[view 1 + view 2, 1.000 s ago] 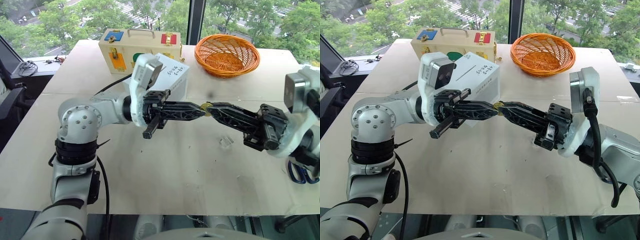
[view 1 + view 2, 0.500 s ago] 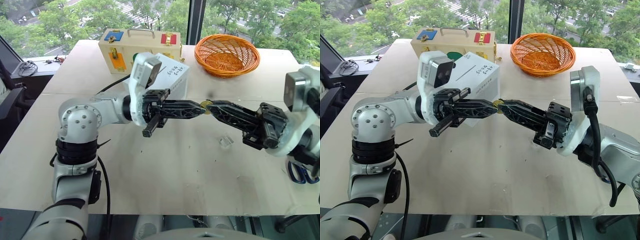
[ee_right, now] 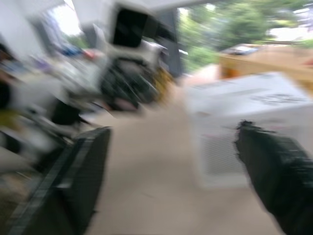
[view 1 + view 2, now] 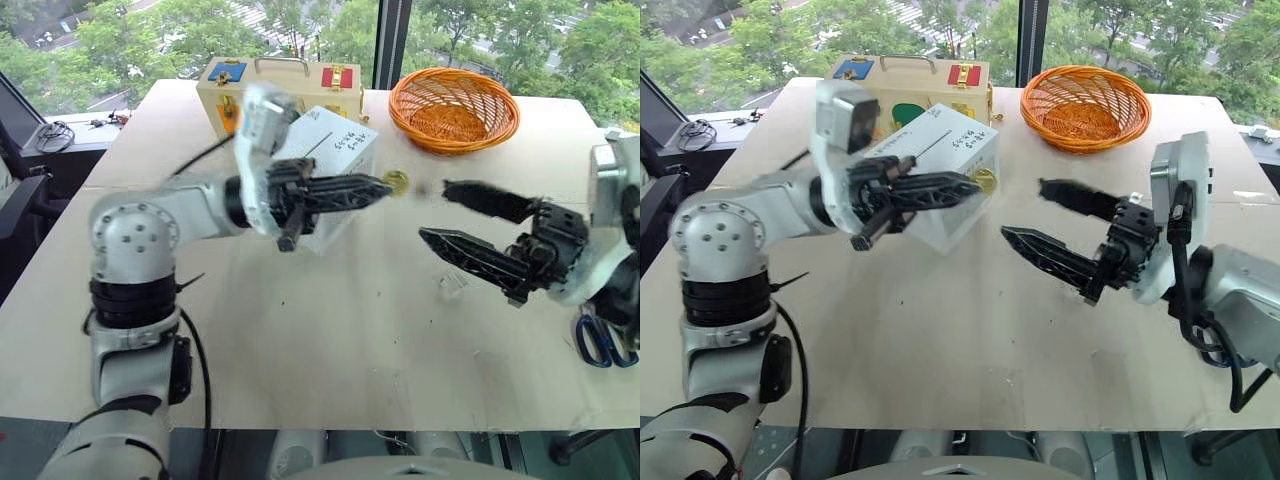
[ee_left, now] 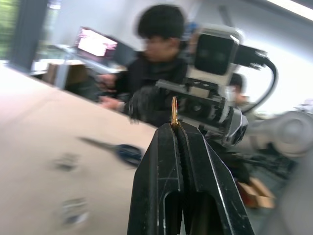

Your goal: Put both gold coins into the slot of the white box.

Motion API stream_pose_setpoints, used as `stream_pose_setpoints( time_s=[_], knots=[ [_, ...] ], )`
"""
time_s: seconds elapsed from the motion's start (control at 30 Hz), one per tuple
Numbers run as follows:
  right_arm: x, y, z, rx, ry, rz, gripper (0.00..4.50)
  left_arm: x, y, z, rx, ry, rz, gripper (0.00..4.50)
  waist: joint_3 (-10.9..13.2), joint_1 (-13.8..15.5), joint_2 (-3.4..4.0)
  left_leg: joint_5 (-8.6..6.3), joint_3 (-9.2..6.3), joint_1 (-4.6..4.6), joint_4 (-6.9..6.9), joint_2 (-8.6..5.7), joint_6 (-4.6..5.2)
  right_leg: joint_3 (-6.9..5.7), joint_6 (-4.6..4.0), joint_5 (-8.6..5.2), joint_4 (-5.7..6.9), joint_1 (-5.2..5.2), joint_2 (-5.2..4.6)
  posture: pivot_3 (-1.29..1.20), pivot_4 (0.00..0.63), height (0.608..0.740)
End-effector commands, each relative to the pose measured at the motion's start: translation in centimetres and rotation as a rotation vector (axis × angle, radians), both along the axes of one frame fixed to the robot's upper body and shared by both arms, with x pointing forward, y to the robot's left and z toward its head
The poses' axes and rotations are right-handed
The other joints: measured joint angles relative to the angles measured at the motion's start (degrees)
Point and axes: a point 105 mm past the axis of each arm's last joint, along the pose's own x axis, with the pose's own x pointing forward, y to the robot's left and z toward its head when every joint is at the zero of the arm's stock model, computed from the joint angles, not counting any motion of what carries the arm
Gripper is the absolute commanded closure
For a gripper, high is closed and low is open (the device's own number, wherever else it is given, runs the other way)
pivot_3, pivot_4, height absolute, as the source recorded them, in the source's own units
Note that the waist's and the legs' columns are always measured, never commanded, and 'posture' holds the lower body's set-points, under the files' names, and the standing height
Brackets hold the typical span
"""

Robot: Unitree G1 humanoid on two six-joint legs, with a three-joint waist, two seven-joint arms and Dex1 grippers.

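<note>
The left gripper (image 4: 385,186) has its two black fingers pressed together on a gold coin (image 4: 397,181), which stands out past the fingertips; the left wrist view shows the coin (image 5: 174,111) edge-on, upright, clamped between the very tips. This gripper reaches out level toward the robot's right, held above the table (image 4: 330,330), and the white box (image 4: 335,160) sits directly behind and beneath its fingers, tilted, with black handwriting on its top face. The pale wooden case (image 4: 240,95) with coloured panels stands beyond the box, on the far side from the gripper. The right gripper (image 4: 435,212) is spread wide, holding nothing: one finger lies higher and farther, the other lower and nearer, with a clear gap between them. Its fingertips point toward the left gripper and stand apart from the coin, with bare table showing between the two grippers. The orange wicker basket (image 4: 455,108) rests on the far side of the table, beyond the right gripper's upper finger. A small clear plastic block (image 4: 452,285) lies on the table just beneath the right gripper's lower finger, and blue-handled scissors (image 4: 598,342) lie near the table edge beside the right wrist. A second coin cannot be made out.
</note>
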Motion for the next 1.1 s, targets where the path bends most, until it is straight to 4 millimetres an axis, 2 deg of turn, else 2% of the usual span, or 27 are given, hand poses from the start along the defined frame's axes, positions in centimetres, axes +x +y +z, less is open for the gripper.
stream_pose_setpoints(
  time_s=[0.03, 0.17, 0.27, 0.43, 0.63, 0.8, 1.1],
  knots=[
    [-0.8, -1.5, 0.6, -0.156, -0.125, -0.031, 0.04, 1.7, 1.8, 2.4, 0.034, -0.13, 0.196, 4.5, 0.0, 0.1, -0.01, 0.0, -0.01, -0.01, 0.0, 0.0, 0.0, -0.02, 0.0, 0.0, 0.0, 0.0, 0.0, 0.0, 0.15, 0.74],
    [-1.2, -3.0, 1.0, -0.256, -0.198, -0.065, 0.04, 4.7, 3.7, 3.1, 0.189, -0.218, 0.449, 4.5, 0.0, 0.1, -0.03, 0.0, 0.01, -0.01, -0.02, -0.02, 0.0, -0.02, 0.01, 0.0, -0.03, 0.01, 0.0, 0.0, 0.15, 0.74],
    [-1.8, -3.3, 1.5, -0.26, -0.241, -0.053, 0.04, 7.5, 4.8, 3.0, 0.32, -0.172, 0.602, 4.5, 0.0, 0.2, -0.08, 0.0, 0.01, 0.0, 0.0, -0.02, 0.0, -0.02, 0.04, -0.02, -0.04, 0.03, -0.01, 0.0, 0.15, 0.74],
    [-1.8, -3.8, 1.8, -0.256, -0.285, -0.079, 0.04, 10.5, 4.9, 2.0, 0.494, -0.105, 0.668, 4.5, 0.1, 0.1, -0.11, -0.01, 0.01, -0.01, 0.0, -0.04, 0.01, -0.02, 0.18, -0.09, -0.04, 0.03, -0.01, 0.0, 0.15, 0.74],
    [-1.8, -3.9, 1.5, -0.236, -0.267, -0.102, 0.04, 11.9, 4.9, 0.9, 0.578, -0.057, 0.698, 4.5, 0.1, 0.0, -0.13, -0.01, 0.01, -0.09, -0.1, -0.02, 0.01, -0.02, 0.01, 0.0, -0.05, -0.1, -0.01, 0.0, 0.15, 0.74],
    [-1.9, -3.9, 0.8, -0.226, -0.245, -0.123, 0.04, 13.2, 5.7, 0.3, 0.645, -0.072, 0.768, 4.5, 0.1, 0.1, -0.13, -0.01, 0.0, -0.25, -0.13, -0.03, 0.01, -0.02, 0.03, 0.0, -0.04, -0.27, 0.0, 0.0, 0.15, 0.74],
    [-1.6, -2.7, 2.5, -0.231, -0.253, -0.12, 0.04, 12.5, 5.3, -0.4, 0.735, -0.056, 0.786, 4.5, 0.1, -0.2, -0.12, -0.01, 0.04, -0.17, -0.06, 0.01, 0.02, 0.01, 0.03, 0.0, 0.05, -0.27, -0.01, 0.0, 0.15, 0.74]
  ],
)
